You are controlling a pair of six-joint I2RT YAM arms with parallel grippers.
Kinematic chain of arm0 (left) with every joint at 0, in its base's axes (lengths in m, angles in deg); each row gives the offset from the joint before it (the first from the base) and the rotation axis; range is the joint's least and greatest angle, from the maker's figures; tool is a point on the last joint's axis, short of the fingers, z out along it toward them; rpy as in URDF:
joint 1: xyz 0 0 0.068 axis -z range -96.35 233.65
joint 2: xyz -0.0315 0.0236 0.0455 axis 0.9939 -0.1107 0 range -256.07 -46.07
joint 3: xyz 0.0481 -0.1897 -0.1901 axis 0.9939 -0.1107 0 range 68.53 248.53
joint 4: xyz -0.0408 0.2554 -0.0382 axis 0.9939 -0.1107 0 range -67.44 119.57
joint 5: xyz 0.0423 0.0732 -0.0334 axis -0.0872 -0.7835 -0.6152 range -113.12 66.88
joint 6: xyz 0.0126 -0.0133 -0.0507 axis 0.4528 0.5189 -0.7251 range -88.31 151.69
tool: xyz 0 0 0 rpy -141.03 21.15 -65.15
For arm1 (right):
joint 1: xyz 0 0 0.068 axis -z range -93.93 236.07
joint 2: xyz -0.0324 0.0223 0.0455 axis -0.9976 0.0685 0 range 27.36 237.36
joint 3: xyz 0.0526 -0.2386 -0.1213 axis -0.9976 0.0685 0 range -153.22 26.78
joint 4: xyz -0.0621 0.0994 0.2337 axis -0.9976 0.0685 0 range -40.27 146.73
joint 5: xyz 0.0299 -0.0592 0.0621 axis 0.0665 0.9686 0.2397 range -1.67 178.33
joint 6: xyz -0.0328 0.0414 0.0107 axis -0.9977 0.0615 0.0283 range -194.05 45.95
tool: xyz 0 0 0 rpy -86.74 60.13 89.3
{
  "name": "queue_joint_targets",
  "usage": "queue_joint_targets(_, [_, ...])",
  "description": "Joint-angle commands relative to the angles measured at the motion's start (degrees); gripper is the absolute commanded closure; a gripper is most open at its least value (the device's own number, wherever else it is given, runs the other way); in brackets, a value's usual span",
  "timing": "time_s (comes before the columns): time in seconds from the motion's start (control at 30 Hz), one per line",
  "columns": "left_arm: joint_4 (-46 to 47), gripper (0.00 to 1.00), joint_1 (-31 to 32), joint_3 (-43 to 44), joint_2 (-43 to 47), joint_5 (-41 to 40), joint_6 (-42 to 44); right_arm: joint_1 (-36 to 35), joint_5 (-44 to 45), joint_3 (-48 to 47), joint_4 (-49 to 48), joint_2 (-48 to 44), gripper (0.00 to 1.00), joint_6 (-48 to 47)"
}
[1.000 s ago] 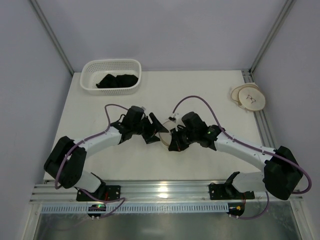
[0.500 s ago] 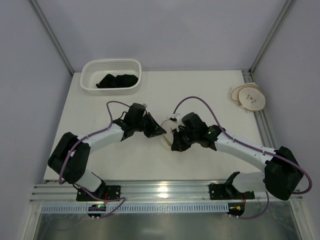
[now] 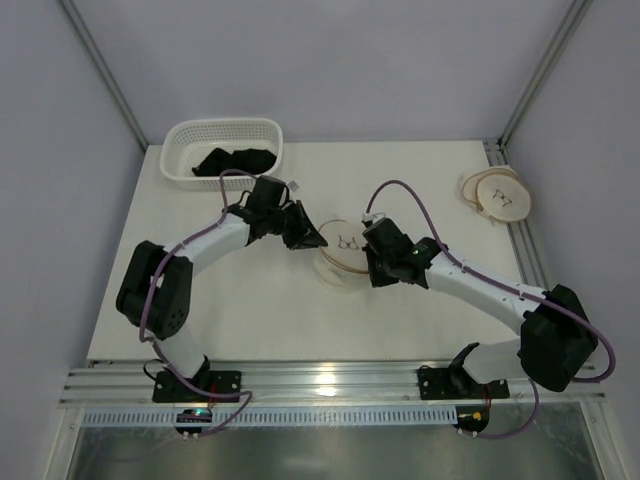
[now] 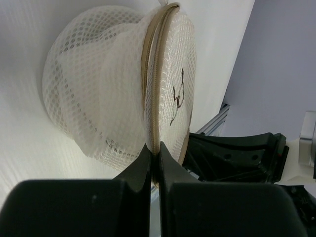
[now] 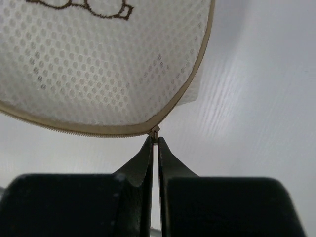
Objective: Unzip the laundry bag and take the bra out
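At the middle of the worktop (image 3: 250,310) lay the round cream-white mesh laundry bag (image 3: 340,262). The left gripper (image 4: 154,148) had its jaws clenched on the bag's brown-trimmed rim at ten o'clock. The right gripper (image 5: 154,141) pinched the small zip pull (image 5: 154,131) at three o'clock. Light and soft, the mesh would probably buckle, so the firmer rim looked the better hold. No bra showed.

Cream-white honeycomb-mesh laundry bag (image 4: 98,89), tan zip rim, dark brown line drawing on top, possibly stitched.
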State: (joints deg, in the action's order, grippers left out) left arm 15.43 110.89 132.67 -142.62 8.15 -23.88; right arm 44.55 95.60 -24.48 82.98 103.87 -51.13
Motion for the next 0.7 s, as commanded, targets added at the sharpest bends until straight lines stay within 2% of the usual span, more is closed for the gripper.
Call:
queue_joint_targets(0.0, [-6.5, 1.0, -0.9, 8.2, -5.3, 4.5, 12.0, 3.2, 11.0, -3.7, 4.4, 1.8, 0.96, 2.6])
queue_joint_targets(0.1, [-13.6, 1.0, -1.1, 18.1, -11.3, 4.4, 19.5, 3.6, 10.7, -4.7, 2.3, 2.4, 0.96, 1.4])
queue_joint_targets(0.17, [-18.5, 1.0, -1.2, 24.0, -14.7, 4.9, 22.3, 3.6, 9.3, -5.0, 1.0, 2.2, 0.96, 1.4])
queue_joint_targets(0.2, [-20.1, 1.0, -1.3, 30.1, -16.4, 5.0, 23.5, 3.6, 8.6, -5.0, 0.7, 2.0, 0.96, 1.3])
queue_joint_targets(0.27, [-22.2, 0.99, -1.5, 34.4, -20.3, 5.1, 24.0, 3.6, 6.2, -4.6, -0.6, 0.8, 0.96, 0.9])
queue_joint_targets(0.37, [-20.2, 0.54, -1.6, 36.1, -20.4, 4.1, 21.3, 3.6, 3.6, -3.8, -1.4, -0.5, 0.96, 0.2])
queue_joint_targets(0.4, [-19.1, 0.32, -1.6, 34.9, -19.5, 2.2, 20.2, 3.6, 2.1, -3.6, -1.7, -0.8, 0.96, 0.1])
queue_joint_targets(0.5, [-14.9, 0.1, -1.6, 26.2, -12.8, -3.0, 15.7, 3.6, -0.5, -2.6, -2.8, -2.0, 0.96, 0.0])
queue_joint_targets(0.6, [-9.3, 0.01, -1.5, 14.4, -3.9, -5.5, 9.8, 3.6, -6.2, -1.5, -5.0, -2.5, 0.96, -0.8])
queue_joint_targets(0.67, [-6.8, 0.01, -1.1, 6.5, 1.7, -6.0, 5.2, 3.6, -12.9, -0.2, -8.7, -2.9, 0.96, -2.3])
